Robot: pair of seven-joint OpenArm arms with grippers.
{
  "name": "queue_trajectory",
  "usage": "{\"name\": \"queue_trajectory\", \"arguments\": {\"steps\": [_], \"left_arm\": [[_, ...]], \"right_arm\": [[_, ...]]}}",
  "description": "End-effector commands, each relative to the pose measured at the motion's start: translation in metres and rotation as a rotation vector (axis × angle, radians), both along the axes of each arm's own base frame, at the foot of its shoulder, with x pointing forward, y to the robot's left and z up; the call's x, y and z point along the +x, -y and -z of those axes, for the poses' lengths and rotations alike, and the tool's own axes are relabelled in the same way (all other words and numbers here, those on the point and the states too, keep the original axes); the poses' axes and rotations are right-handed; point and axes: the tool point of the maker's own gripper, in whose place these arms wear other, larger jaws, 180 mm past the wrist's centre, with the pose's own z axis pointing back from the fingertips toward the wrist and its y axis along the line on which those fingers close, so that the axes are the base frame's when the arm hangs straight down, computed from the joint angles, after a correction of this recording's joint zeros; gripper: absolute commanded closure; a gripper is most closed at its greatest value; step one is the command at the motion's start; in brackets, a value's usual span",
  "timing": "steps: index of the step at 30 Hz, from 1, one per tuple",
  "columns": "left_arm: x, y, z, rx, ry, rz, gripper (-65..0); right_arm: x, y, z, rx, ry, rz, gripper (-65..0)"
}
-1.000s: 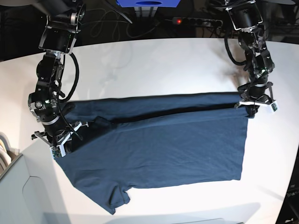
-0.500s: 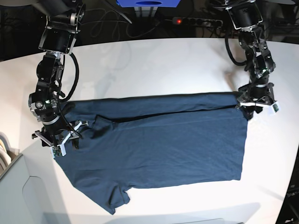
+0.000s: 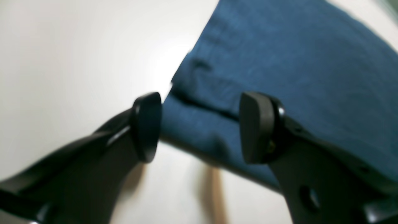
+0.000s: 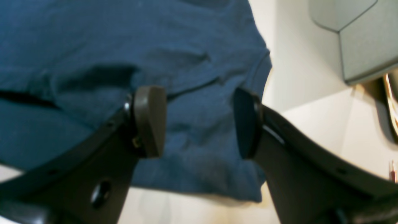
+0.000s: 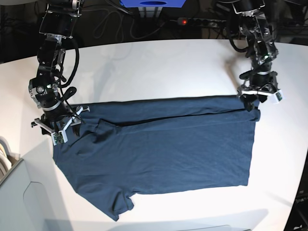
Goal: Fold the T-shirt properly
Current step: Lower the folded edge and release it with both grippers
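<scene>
A: Shirt [image 5: 163, 149] lies flat on the white table [image 5: 159, 67], its top edge folded down into a long band across the upper side. One sleeve sticks out at the near edge.

B: And the left claw [image 3: 200, 127]?

A: Part open. In its wrist view both fingers stand apart with the shirt's folded corner showing between them, below the tips. Nothing is pinched. From the base view it hangs just above that corner at the shirt's right end [image 5: 257, 94].

B: Touching the cloth?

A: No; it hangs clear of it. There is bare table to one side of the corner.

B: Right claw [image 4: 199, 121]?

A: Also parted, though a bit less. Cloth fills the gap behind its pads, wrinkled near the collar end, but neither pad grips it. In the base view it sits over the shirt's left end [image 5: 57, 127], close to the table's edge.

B: So the shirt is free?

A: Yes, it rests on the table by itself.
</scene>
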Motion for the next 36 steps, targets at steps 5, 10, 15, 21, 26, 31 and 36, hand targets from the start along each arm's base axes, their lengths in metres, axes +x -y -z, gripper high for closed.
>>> {"name": "queue_trajectory", "arguments": {"steps": [5,10,15,21,26,31,36], "left_arm": [[0.002,-0.004,-0.004,0.011,0.021,-0.002,-37.9],[0.005,-0.006,-0.008,0.020,0.028,-0.001,-37.9],[0.006,-0.008,-0.008,0.025,0.027,-0.002,-37.9],[-0.005,-0.021,0.012,0.011,-0.027,-0.037,-37.9],[0.001,-0.027,0.014,0.002,-0.024,-0.058,-37.9],[0.003,-0.026,0.013,0.002,-0.020,-0.054,-37.9],[0.000,-0.025,0.018,-0.007,-0.030,-0.055,-31.9]], "right_arm": [[0.004,0.000,-0.013,-0.001,0.050,-0.013,-32.6],[0.002,0.000,-0.010,-0.001,0.041,-0.013,-32.6],[0.001,0.001,-0.009,-0.001,0.036,-0.012,-32.6],[-0.001,0.006,-0.007,-0.012,0.027,-0.011,-32.6],[-0.003,0.006,-0.004,-0.012,0.021,-0.011,-32.6],[-0.003,0.006,-0.004,-0.012,0.021,-0.011,-32.6],[-0.004,0.006,-0.004,-0.014,0.019,-0.011,-32.6]]}}
